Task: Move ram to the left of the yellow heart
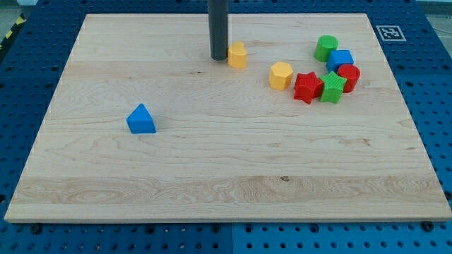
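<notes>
Yellow heart (238,54): a small, chunky block of orange-yellow, with a lobed top outline and flat sides. It stands on the wooden counter (212,176) near the view's top edge, immediately to the view's right of my tip (218,58). The two look to be touching or nearly so, but contact cannot be confirmed.

Hand: the arm ends in a straight dark rod. It has no jaws, so it is neither open nor closed, and it grips nothing. The rod stands upright with its lower end on the counter.

Block count, eight in total, two of each colour:

1. Yellow, two: the yellow heart, and a yellow hexagon (281,75) further to the view's right of my tip and slightly lower.
2. Red, two: a red star (307,87) and a red cylinder (349,75).
3. Green, two: a green star (332,87) and a green cylinder (326,47).
4. Blue, two: a blue cube (340,60) and a blue triangle (141,119).

The red, green and cube blocks form one tight cluster well to the view's right of my tip, beyond the yellow hexagon. The red star and green star sit side by side. The blue cube lies between the green cylinder and the red cylinder.

The blue triangle stands alone, well apart from my tip, toward the view's left and bottom.
</notes>
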`<state>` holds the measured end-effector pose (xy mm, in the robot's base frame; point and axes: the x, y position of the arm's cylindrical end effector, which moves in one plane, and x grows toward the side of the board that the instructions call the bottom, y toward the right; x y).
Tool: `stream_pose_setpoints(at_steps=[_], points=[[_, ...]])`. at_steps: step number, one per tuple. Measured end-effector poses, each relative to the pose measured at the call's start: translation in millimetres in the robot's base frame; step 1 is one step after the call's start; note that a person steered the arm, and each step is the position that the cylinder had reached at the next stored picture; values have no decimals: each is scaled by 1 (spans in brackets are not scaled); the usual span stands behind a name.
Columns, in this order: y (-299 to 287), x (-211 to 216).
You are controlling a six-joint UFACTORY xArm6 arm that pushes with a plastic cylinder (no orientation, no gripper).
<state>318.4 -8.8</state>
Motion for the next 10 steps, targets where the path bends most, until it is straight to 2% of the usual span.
stream_pose_setpoints(at_steps=[2,3,4,5,6,7,8,10], points=[[21,8],[23,-22],[26,-25],[53,-29],[63,-8],[56,-8],[7,-8],[3,18]])
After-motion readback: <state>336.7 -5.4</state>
